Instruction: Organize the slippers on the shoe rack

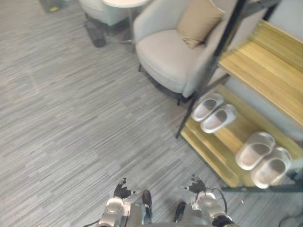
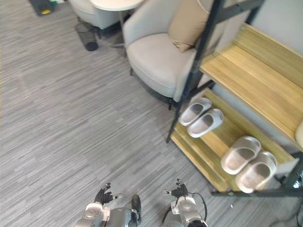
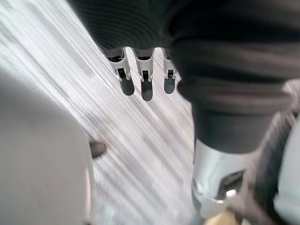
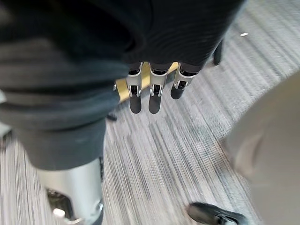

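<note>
Left eye view had slippers [image 1: 218, 118] paired on the shoe rack [image 1: 265, 71] at right, left hand [image 1: 122, 190] and right hand [image 1: 195, 184] loose-fingered, empty; reckoned only gentle squaring-up remained.

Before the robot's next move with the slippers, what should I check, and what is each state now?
1. Left hand empty, fingers straight: ok.
2. Right hand empty, fingers straight: ok.
3. Far pair of pale rubber slippers side by side on the low wooden rack shelf: ok.
4. Near pair side by side there: ok.
5. Hands close to the shelf: not ok, both hang over the striped grey floor.
</note>
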Tool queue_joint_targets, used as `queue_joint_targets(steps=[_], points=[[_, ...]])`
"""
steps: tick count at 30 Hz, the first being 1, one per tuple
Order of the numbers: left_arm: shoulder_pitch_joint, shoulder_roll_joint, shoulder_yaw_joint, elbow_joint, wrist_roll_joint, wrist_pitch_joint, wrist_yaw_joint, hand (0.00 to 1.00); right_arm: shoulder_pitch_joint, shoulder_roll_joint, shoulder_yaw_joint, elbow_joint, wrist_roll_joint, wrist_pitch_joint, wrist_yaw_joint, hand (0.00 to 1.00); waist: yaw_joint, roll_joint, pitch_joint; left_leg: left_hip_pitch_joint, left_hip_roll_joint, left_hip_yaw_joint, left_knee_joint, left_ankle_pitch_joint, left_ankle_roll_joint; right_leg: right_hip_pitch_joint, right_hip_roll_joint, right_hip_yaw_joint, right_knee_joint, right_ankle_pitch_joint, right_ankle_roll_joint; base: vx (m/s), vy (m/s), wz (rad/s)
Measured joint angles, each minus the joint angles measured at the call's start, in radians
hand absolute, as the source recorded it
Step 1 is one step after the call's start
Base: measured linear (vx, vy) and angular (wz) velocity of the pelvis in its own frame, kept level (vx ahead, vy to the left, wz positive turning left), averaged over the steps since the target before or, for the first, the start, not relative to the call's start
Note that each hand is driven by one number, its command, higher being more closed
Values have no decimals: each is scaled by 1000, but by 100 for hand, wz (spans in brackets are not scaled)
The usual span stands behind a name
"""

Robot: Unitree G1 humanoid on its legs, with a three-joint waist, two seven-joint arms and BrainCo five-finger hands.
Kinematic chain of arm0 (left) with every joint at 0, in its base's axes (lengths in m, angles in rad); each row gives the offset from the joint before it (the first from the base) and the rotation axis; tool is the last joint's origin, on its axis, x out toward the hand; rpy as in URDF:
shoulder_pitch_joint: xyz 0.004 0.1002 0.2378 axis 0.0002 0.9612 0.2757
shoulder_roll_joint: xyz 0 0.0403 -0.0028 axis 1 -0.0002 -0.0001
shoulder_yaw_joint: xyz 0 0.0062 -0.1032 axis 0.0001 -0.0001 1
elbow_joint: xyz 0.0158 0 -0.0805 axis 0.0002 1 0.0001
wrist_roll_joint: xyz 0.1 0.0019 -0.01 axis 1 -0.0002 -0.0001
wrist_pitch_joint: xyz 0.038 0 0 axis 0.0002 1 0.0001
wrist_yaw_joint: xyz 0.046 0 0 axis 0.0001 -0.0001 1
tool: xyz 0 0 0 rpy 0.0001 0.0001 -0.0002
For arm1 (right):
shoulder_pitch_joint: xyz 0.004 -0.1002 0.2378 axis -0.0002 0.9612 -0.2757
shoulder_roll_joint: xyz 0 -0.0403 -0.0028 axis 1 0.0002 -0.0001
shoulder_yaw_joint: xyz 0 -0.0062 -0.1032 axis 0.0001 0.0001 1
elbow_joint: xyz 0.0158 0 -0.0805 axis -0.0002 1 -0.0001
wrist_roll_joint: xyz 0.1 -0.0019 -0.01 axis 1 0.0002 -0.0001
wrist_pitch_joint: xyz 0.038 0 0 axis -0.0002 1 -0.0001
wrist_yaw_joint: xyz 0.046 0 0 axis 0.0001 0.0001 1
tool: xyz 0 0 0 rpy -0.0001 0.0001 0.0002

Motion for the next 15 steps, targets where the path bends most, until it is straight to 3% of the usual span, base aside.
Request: queue_joint_targets(steps=[3,4,7,9,10,12,15], points=[[13,16,26,8,-2,0,1,0,7,11,1,1,0,0,1,0,-1,-21,-11,-4,-30,-90,-5,21,-12,7,24,78,-30,-20,-23,-33,-155,108],[13,21,25,9,0,-2,0,0,17,17,1,3,0,0,1,0,-1,-45,-25,-11,-48,-125,-19,37,-19,40,13,62,-87,-60,-21,22,-232,100],[9,14,56,21,-2,-3,1,0,-1,15,-1,13,2,1,1,0,3,-39,-30,-18,-38,-169,-63,83,-20,67,17,-22,-142,-76,-20,35,-210,77],[13,16,63,20,-4,-3,2,0,-8,15,-4,14,2,0,0,0,2,-41,-30,-38,-37,-194,-11,57,-32,103,23,-59,-165,-74,-23,43,-129,56],[12,14,67,11,-14,-5,1,0,-14,15,-9,13,3,0,-1,0,3,-40,-29,-90,-39,-192,97,9,-38,124,28,-92,-181,-73,-24,73,-63,52],[9,6,85,-1,-23,-4,0,0,-19,13,-10,8,6,-1,-4,0,5,-27,-24,-168,-30,-111,248,-43,-52,155,40,-135,-192,-73,-24,110,-21,66],[3,-2,104,-27,-31,-4,1,0,-19,16,-15,8,9,1,-15,0,27,-28,-16,-246,2,75,424,-51,-61,210,41,-182,-203,-71,-23,168,33,71]])
